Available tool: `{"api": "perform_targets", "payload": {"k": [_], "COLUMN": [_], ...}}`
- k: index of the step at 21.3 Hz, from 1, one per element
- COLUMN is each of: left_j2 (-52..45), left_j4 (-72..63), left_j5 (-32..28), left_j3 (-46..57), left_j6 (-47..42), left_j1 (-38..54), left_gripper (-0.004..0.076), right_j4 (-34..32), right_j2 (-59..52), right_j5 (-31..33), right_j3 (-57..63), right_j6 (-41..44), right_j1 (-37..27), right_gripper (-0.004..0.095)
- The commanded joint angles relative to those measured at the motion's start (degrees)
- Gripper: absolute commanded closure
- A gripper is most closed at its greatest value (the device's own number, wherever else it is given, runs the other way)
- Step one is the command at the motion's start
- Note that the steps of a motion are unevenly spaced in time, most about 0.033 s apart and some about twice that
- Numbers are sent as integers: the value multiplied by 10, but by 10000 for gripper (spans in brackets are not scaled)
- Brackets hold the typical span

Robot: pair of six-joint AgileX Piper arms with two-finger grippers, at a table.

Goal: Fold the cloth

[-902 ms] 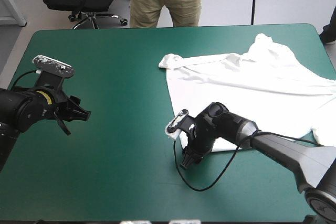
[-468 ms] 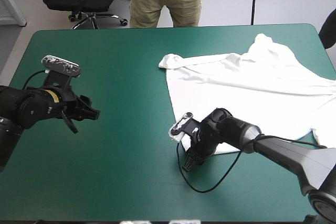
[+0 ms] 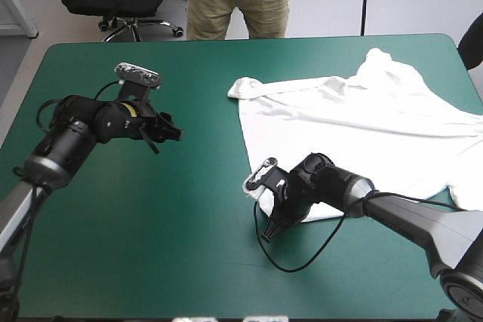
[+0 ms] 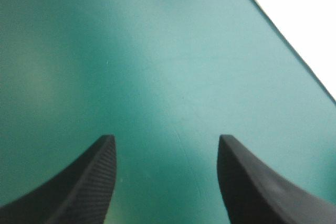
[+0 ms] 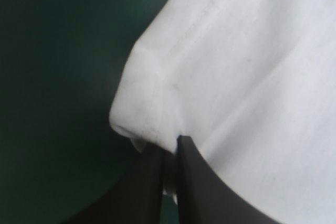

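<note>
Teal-green cover (image 3: 151, 231) is spread across the whole table. A white short-sleeved T-shirt (image 3: 362, 118) is laid flat toward 3 o'clock. Its corner at 7 o'clock is pinched between the clenched black fingers of the right gripper (image 5: 176, 142). The left gripper (image 4: 165, 140), at 10 o'clock, is held parted over bare cover.

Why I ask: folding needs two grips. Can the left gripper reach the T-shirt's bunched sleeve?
Probably yes: the left gripper is open, and only bare teal-green cover lies between it and the T-shirt sleeve.
</note>
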Motion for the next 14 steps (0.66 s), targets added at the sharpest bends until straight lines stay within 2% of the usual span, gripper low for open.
{"api": "perform_targets", "payload": {"k": [1,3,4,8,10,12,14], "left_j2": [47,115,170,286,388,455,489], "left_j4": [-7,-21,-39,-70,-113,-152,-170], "left_j5": [-68,-42,-4,101,179,207,171], "left_j3": [-52,-124,-203,-389,-556,-659,-686], "left_j6": [20,37,40,42,48,56,65], "left_j1": [-2,-2,-2,-2,-2,-2,-2], "left_gripper": [309,309,309,309,309,309,309], "right_j4": [65,72,79,90,92,92,93], "right_j2": [9,9,9,9,9,9,9], "right_j5": [-20,-12,-5,5,7,7,10], "right_j3": [4,4,4,4,4,4,4], "right_j6": [-1,-1,-1,-2,-5,-9,-9], "right_j1": [6,6,6,6,6,6,6], "right_gripper": [914,917,918,923,925,925,925]}}
